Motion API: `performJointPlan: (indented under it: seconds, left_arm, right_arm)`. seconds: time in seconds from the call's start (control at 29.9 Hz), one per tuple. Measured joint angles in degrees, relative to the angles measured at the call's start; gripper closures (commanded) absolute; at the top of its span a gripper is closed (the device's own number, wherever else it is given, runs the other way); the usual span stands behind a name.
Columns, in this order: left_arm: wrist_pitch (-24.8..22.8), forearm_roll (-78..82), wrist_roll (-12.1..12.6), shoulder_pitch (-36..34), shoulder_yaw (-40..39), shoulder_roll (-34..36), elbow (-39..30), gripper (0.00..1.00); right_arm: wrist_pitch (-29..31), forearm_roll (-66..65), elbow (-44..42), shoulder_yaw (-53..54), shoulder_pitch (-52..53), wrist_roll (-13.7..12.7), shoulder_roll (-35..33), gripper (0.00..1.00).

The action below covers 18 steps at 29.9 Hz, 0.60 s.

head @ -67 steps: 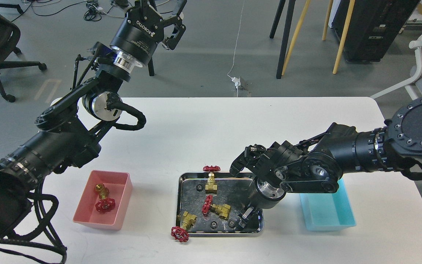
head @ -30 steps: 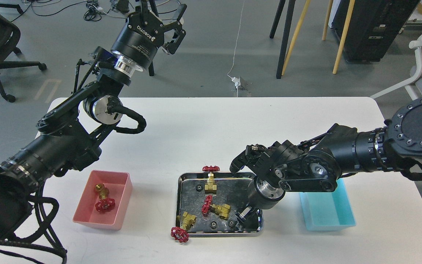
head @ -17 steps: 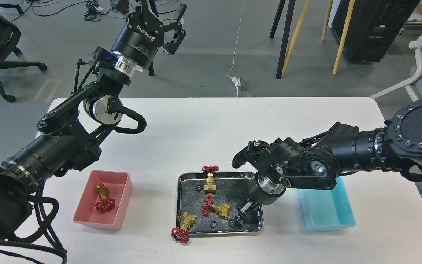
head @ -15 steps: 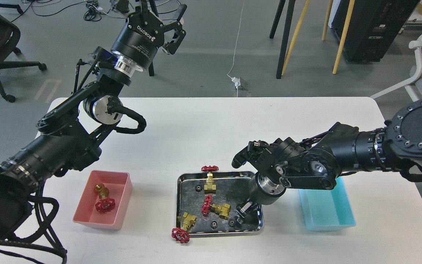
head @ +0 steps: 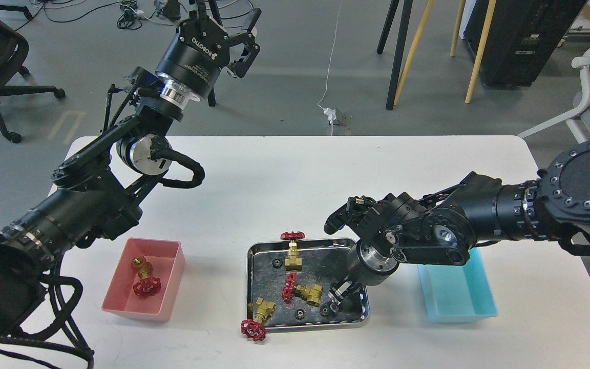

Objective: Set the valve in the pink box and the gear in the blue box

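— Where's my right gripper [head: 337,300]?

— Down in the steel tray [head: 307,326], tips at a gear [head: 325,309] near the front right corner. I cannot tell whether the fingers have closed on it. It has hardly moved since two seconds ago.

— And the left gripper [head: 229,32]?

— Raised beyond the table [head: 274,169], fingers spread, holding nothing.

— The rest?

— One valve [head: 144,278] lies in the pink box [head: 164,303]; three valves crowd the tray. My forearm hides part of the blue box [head: 484,302].

One valve [head: 145,279] lies in the pink box [head: 121,292]; blue box [head: 456,302] holds nothing.
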Motion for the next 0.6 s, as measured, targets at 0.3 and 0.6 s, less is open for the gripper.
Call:
performJointPlan:
  seconds: [0.3,0.6]
  left_arm:
    - [0.0,0.0,0.0,0.2,0.1,0.0,0.0,0.08]
    - [0.0,0.0,0.0,0.6,0.1,0.0,0.0,0.08]
  right_arm:
    - [0.1,3.1,0.1,0.1,0.3,0.0,0.0,0.63]
    - [-0.3,3.0,-0.5,0.1,-0.3,0.2,0.0,0.63]
